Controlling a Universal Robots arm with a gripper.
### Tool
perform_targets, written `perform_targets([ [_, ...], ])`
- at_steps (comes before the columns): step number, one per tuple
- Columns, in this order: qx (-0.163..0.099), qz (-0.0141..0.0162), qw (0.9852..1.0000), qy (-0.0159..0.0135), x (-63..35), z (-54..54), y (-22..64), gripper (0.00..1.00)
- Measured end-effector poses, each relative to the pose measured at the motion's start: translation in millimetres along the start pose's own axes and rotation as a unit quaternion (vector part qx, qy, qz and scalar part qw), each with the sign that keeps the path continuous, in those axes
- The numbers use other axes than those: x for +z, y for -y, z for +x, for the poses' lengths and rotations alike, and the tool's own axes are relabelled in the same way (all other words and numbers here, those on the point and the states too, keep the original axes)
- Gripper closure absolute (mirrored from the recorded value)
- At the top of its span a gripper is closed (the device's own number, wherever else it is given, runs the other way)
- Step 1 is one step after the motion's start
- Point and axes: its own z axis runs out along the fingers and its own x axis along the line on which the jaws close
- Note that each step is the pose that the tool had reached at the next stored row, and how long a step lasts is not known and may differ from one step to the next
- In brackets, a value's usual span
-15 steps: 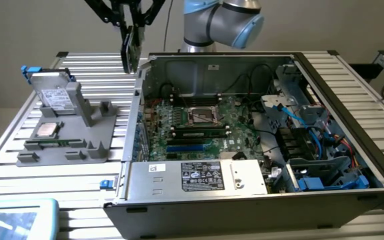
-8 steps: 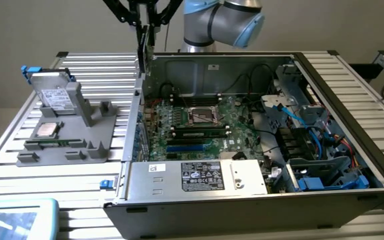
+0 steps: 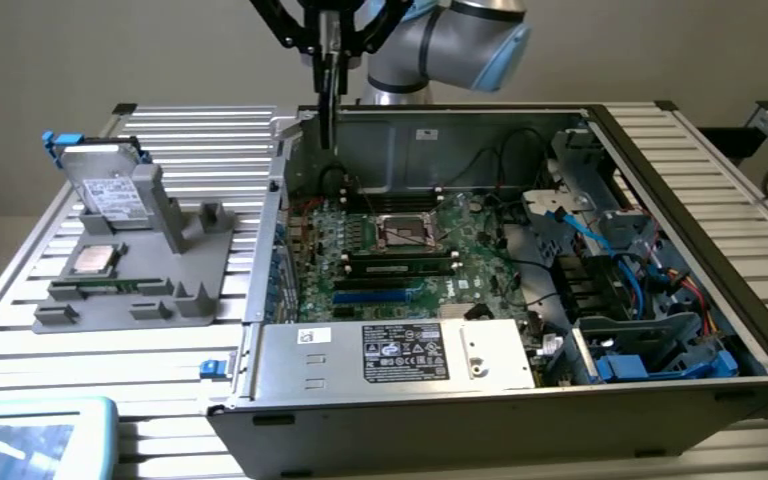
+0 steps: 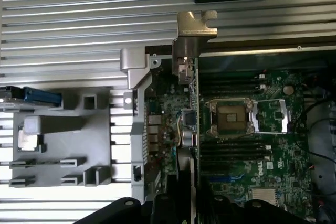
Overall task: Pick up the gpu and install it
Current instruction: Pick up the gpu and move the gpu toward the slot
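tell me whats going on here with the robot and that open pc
One robot arm's gripper is shut on the gpu, holding it edge-down at the rear of the open computer case, over the motherboard. The card does not look seated in a slot yet. On the exterior view's left, a grey parts holder carries a hard drive.

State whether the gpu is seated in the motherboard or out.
Out: the thin dark gpu card with silvery bracket hangs on edge in the jaws above the green motherboard.

Robotics lab, slatted aluminium bench (image 3: 191, 128), open computer case (image 3: 491, 432)
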Motion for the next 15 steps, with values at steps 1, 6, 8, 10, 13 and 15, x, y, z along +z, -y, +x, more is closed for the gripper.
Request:
perform_targets([
  [1,0.0,-0.0001,1.0,-0.0003,0.4,-4.0,1.1,0.73],
  [6,0.0,0.0,1.0,-0.0014,2.3,-21.7,8.4,0.73],
  [8,0.0,0.0001,1.0,-0.0014,4.0,-30.1,10.3,0.73],
  [10,0.0,0.0001,1.0,-0.0015,6.8,-39.1,11.5,0.73],
  [13,0.0,0.0,1.0,-0.0014,11.5,-52.9,13.3,0.73],
  [15,0.0,0.0001,1.0,-0.0014,14.5,-61.7,14.4,0.73],
])
